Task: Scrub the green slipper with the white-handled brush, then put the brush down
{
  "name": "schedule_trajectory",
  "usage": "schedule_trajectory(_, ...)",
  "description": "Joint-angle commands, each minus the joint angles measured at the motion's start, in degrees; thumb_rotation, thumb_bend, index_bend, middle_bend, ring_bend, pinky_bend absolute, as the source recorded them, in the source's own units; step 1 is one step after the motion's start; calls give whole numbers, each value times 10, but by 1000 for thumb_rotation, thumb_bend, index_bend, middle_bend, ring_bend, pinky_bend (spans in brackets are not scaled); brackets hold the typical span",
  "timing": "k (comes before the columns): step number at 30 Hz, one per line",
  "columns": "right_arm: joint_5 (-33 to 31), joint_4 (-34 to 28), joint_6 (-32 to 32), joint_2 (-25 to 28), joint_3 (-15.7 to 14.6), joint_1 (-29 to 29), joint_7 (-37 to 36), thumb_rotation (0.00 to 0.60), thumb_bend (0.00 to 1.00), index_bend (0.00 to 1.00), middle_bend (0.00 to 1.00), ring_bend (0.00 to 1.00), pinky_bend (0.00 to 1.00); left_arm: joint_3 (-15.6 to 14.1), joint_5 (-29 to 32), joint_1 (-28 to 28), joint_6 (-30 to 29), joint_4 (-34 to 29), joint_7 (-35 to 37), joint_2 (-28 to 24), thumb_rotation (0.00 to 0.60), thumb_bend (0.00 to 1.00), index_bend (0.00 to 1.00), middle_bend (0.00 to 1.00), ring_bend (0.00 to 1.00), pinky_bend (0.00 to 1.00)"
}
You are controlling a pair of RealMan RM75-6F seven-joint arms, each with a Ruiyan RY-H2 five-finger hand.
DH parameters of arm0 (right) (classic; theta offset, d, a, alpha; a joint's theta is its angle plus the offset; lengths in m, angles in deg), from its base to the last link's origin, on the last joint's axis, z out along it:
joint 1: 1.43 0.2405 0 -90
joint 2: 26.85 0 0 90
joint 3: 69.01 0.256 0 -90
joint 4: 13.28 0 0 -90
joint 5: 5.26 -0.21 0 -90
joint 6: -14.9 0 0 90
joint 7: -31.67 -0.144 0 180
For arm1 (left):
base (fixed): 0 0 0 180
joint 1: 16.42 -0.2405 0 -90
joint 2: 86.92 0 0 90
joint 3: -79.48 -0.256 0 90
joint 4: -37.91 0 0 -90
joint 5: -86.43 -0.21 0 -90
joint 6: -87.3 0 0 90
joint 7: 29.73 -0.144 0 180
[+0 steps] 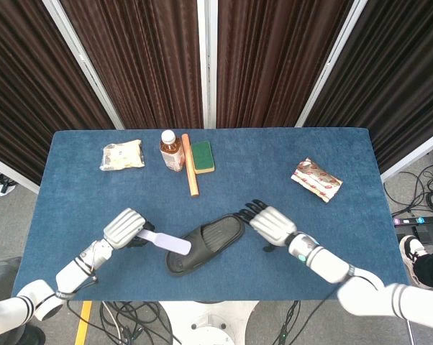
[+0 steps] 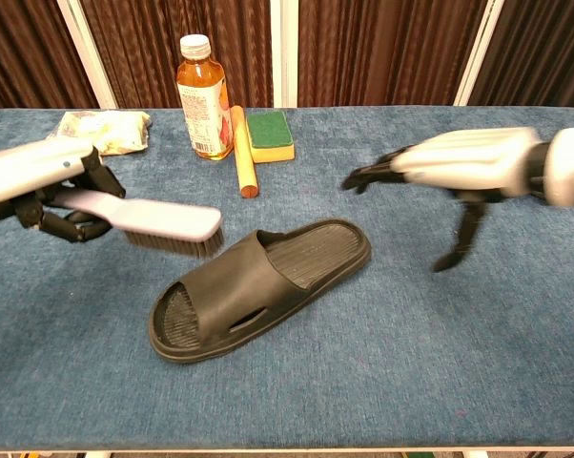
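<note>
The dark green slipper (image 1: 204, 243) (image 2: 258, 287) lies sole-down near the table's front edge, toe end to the left. My left hand (image 1: 123, 228) (image 2: 51, 187) grips the white-handled brush (image 1: 165, 244) (image 2: 152, 220), held in the air bristles down, its head just left of the slipper's strap. My right hand (image 1: 269, 223) (image 2: 459, 164) hovers open beside the slipper's heel end, fingers spread toward it and holding nothing. In the chest view it is above the table, apart from the slipper.
At the back stand a drink bottle (image 1: 172, 150), an orange stick (image 1: 190, 175) and a green-yellow sponge (image 1: 201, 157). A snack bag (image 1: 121, 154) lies back left, a red-white packet (image 1: 316, 180) to the right. The blue table (image 1: 295, 259) ends close to the slipper.
</note>
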Motion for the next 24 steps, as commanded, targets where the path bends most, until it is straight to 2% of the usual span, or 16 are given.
schedule_trajectory(1, -55, 59, 36, -62, 6, 50, 50, 600, 10, 0, 86, 0, 0, -4, 2, -7, 1, -3, -20, 7, 600, 852, 1000, 1000, 1000, 1000)
schedule_trajectory(8, -131, 131, 49, -129, -5, 106, 95, 600, 46, 0, 82, 0, 0, 0, 14, -12, 9, -15, -47, 13, 600, 852, 1000, 1000, 1000, 1000)
schedule_trajectory(10, -146, 139, 50, -137, -10, 116, 102, 600, 75, 11, 122, 0, 0, 1, 16, -11, 11, -19, -50, 15, 600, 852, 1000, 1000, 1000, 1000)
schedule_trajectory(17, -172, 153, 31, -152, -30, 138, 123, 600, 228, 255, 319, 136, 84, 0, 14, -3, 29, -12, -66, 37, 600, 851, 1000, 1000, 1000, 1000)
schedule_trajectory(24, -171, 146, 6, -152, -39, 140, 117, 600, 297, 365, 392, 224, 210, 3, 15, 0, 40, 24, -109, 68, 600, 852, 1000, 1000, 1000, 1000)
